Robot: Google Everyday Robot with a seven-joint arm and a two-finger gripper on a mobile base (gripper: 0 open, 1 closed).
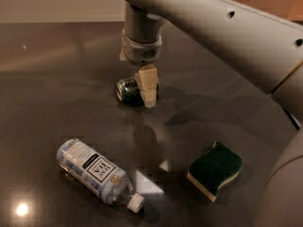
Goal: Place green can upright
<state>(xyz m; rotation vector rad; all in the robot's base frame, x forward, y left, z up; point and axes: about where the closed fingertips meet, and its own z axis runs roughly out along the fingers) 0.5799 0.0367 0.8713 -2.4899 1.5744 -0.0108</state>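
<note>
Lying on its side on the dark tabletop [52,84], the green can [127,90] sits directly beneath the hand [146,91], with one round end facing the left of the view and its far end hidden behind the hand. The hand hangs straight down from the wrist and overlaps the can's right-hand part, above the can and still clear of the tabletop. That pose suits a grip across the can's body, which is what tipping it onto its base would call for. Whether the hand is clenched on the can or merely set against it, I cannot tell. By my reading the can is not yet upright, so the turning step is not done.

Out from the hand, toward the camera and to the left, a clear water bottle [94,173] lies on its side, its white cap pointing to the near edge. It is well apart from the can. Toward the camera and to the right of the hand lies a green sponge [215,168] with a pale underside, also well apart. Neither looks to stand in the way of rotating the can where it is. The thick arm [218,27] slants from the upper right over the hand and covers part of the tabletop behind it. The glossy surface could let the can roll or slide if the hold is loose.
</note>
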